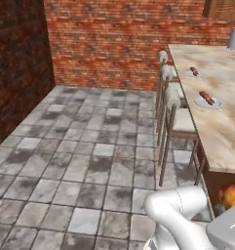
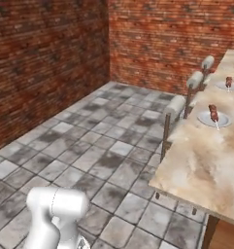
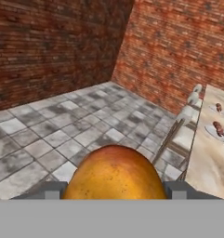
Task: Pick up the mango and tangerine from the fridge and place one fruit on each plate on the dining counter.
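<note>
Two finger tips of the gripper (image 3: 114,191) are clasping the mango (image 3: 114,173) over the grey floor tiles (image 1: 80,141); rightward, stools (image 1: 173,105) are lining the dining counter (image 1: 221,132), both plates (image 1: 207,101) lying untouched.

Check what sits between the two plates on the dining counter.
Nothing: in the right base view, bare marbled dining counter separates the near plate from the far plate. Each carries a meat skewer.
</note>
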